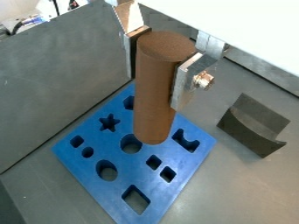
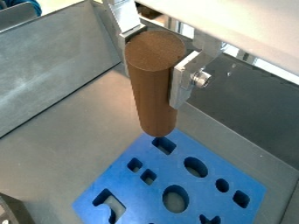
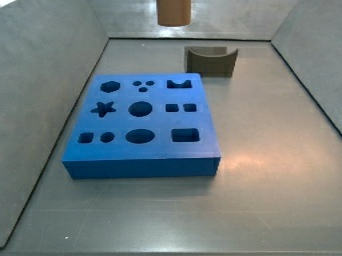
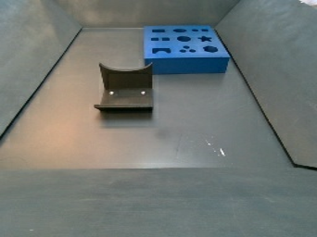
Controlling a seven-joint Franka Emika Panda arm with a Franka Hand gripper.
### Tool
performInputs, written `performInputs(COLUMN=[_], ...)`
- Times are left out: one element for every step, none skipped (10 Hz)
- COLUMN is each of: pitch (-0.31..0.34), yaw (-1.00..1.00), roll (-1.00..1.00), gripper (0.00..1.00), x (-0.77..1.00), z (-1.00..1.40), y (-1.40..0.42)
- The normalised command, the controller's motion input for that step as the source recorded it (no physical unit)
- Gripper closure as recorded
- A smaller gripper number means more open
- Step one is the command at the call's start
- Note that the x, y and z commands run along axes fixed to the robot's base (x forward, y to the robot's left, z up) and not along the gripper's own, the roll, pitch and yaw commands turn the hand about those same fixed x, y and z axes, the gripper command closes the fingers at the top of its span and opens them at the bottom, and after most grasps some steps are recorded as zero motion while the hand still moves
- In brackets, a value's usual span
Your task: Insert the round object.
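Observation:
My gripper (image 1: 158, 66) is shut on the round object (image 1: 158, 87), a tall smooth brown peg held upright between the silver fingers (image 1: 184, 80). It also shows in a wrist view (image 2: 149, 87), with the gripper (image 2: 156, 61) clamped near its top. The peg hangs well above the blue block (image 1: 135, 171), a flat slab with several shaped holes, also seen in a wrist view (image 2: 187, 188). In a side view only the peg's lower end (image 3: 174, 11) shows, high above the far side of the blue block (image 3: 140, 125). The block lies far back in a side view (image 4: 186, 48); the peg is out of that view.
The fixture (image 4: 124, 88), dark grey with a curved notch, stands on the floor apart from the block; it also shows in other views (image 3: 211, 60) (image 1: 254, 122). Grey walls (image 2: 59, 70) enclose the floor on the sides.

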Motion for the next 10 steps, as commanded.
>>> performInputs(pitch=[-0.039, -0.169, -0.141, -0.080, -0.060, -0.053, -0.041, -0.034, -0.033, -0.031], yaw=[0.14, 0.26, 0.28, 0.02, 0.00, 0.00, 0.00, 0.00, 0.00, 0.00], roll=[0.16, 0.30, 0.36, 0.34, 0.24, 0.18, 0.13, 0.11, 0.11, 0.10], gripper=[1.00, 1.00, 1.00, 1.00, 1.00, 1.00, 1.00, 1.00, 1.00, 1.00], x=[0.00, -0.29, -0.32, -0.19, -0.13, -0.15, -0.16, -0.15, -0.15, -0.16], z=[-0.23, -0.67, -0.61, -0.73, -0.92, -1.00, -1.00, -1.00, -1.00, -1.00], y=[0.16, 0.19, 0.28, 0.10, 0.00, 0.00, -0.02, -0.09, -0.09, -0.09])
